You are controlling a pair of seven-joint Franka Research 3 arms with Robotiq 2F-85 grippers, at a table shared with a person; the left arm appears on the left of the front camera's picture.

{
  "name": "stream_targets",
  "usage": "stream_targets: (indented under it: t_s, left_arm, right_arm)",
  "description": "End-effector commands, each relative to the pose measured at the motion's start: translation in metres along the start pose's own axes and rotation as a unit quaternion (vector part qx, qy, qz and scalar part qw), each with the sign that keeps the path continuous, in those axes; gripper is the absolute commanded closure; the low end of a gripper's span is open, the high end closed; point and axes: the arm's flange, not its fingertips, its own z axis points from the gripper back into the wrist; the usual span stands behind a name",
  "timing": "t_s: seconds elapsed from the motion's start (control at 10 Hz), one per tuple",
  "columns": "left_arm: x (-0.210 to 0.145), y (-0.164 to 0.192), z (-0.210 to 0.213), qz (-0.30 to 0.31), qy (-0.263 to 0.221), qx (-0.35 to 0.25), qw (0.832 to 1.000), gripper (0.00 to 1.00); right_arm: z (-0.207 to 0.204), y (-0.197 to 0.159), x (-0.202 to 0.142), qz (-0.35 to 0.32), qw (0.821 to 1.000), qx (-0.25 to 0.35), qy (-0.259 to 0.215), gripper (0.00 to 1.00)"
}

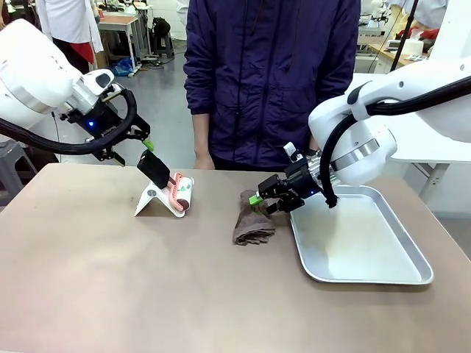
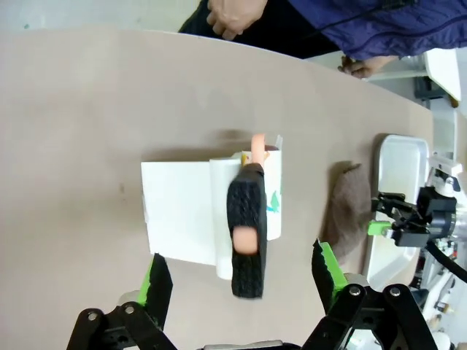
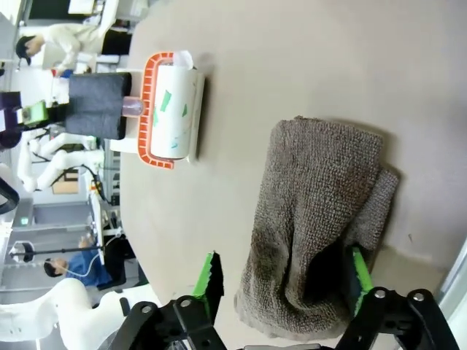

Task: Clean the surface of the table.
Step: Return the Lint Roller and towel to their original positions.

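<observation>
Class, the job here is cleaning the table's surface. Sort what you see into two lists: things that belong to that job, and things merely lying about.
Belong to the job:
- the table
- the brown cloth
- the lint roller, propped on its white stand

Lying about:
- the metal tray, apparently nothing in it

The cloth and roller are my judgement; neither gripper grips either now.
</observation>
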Motion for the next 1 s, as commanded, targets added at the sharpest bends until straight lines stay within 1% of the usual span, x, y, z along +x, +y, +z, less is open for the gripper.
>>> stream_targets:
  t_s: [0.0, 0.1, 0.3, 0.5, 0.6, 0.7, 0.8, 0.9]
  left_arm:
    - [-0.034, 0.007, 0.027, -0.027, 0.001, -0.046, 0.999, 0.0]
    - [-0.054, 0.011, 0.047, -0.051, -0.001, -0.081, 0.995, 0.0]
    - [-0.091, 0.029, 0.086, -0.09, -0.004, -0.149, 0.985, 0.0]
    - [-0.121, 0.063, 0.115, -0.088, -0.022, -0.207, 0.974, 0.0]
    - [-0.135, 0.083, 0.125, -0.094, -0.019, -0.254, 0.962, 0.0]
    - [-0.147, 0.104, 0.132, -0.084, -0.03, -0.292, 0.952, 0.0]
    - [-0.159, 0.129, 0.138, -0.073, -0.041, -0.338, 0.937, 0.0]
    - [-0.168, 0.16, 0.14, -0.055, -0.06, -0.396, 0.915, 0.0]
  right_arm:
    - [0.013, 0.001, 0.002, 0.0, 1.0, 0.009, -0.012, 0.0]
    - [0.031, 0.002, -0.001, 0.003, 0.999, 0.012, -0.031, 0.0]
    - [0.072, 0.005, -0.012, 0.019, 0.995, 0.075, -0.06, 0.0]
    - [0.113, 0.003, -0.029, 0.022, 0.987, 0.145, -0.065, 0.0]
    - [0.132, -0.001, -0.039, 0.011, 0.983, 0.171, -0.065, 0.0]
    - [0.15, -0.003, -0.054, 0.011, 0.978, 0.201, -0.059, 0.0]
    - [0.166, -0.004, -0.07, 0.017, 0.97, 0.235, -0.055, 0.0]
    - [0.185, -0.005, -0.089, 0.018, 0.965, 0.258, -0.051, 0.0]
